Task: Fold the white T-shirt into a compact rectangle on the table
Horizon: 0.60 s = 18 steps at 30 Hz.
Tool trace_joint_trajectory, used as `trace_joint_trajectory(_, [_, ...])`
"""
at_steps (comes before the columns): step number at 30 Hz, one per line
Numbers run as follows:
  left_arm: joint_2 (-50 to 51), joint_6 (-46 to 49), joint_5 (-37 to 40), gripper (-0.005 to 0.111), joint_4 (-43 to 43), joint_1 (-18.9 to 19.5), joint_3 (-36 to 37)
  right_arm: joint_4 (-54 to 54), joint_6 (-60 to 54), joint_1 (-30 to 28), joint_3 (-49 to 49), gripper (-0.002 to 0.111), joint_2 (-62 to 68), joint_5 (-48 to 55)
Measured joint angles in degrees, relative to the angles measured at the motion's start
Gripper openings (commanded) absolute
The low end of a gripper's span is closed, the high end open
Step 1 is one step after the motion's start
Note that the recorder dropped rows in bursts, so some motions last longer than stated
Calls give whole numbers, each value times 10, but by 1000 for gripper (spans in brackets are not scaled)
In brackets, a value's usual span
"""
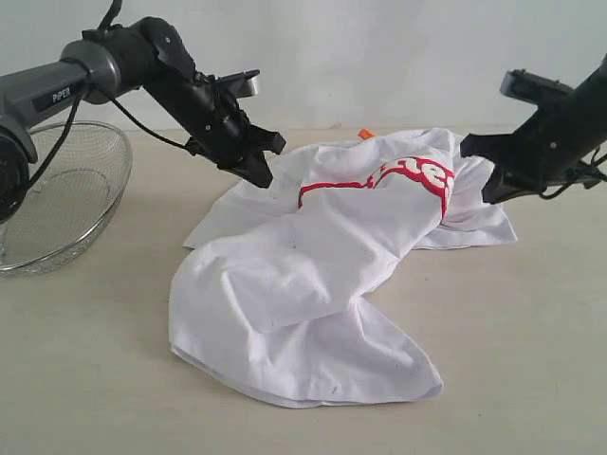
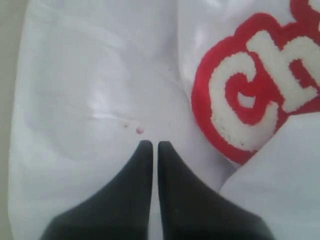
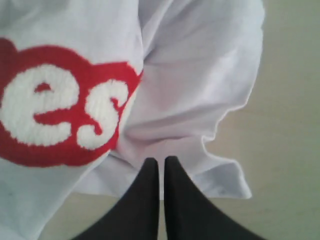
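On the beige surface [image 1: 85,379], the crumpled white T-shirt [image 1: 303,284] lies between the left pincer [image 1: 260,173] and the right pincer [image 1: 494,192]. Both are closed and empty, about equally near its far end.

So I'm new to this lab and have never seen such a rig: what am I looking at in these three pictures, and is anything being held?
It is a robot with two arms, each ending in a gripper. The wide picture comes from a camera off the arms; the other two from cameras on the wrists, looking past black fingers. On the table lies a crumpled white T-shirt; a wire mesh bowl stands at the left. The left gripper and right gripper are shut by the shirt, holding nothing visible.
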Motion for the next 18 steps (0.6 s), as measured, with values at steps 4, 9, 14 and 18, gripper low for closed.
trace_joint_trajectory(4, [-10, 0, 3, 5, 0, 0, 0, 27, -20, 28, 34, 0, 0, -30])
trace_joint_trajectory(9, [-17, 0, 15, 5, -6, 0, 0, 56, -29, 55, 38, 0, 0, -57])
trace_joint_trajectory(14, [-23, 0, 19, 5, -21, -2, 0, 75, -30, 60, 38, 0, 8, -72])
trace_joint_trajectory(18, [-29, 6, 30, 5, -24, -16, 0, 76, -30, 60, 38, 0, 34, -73])
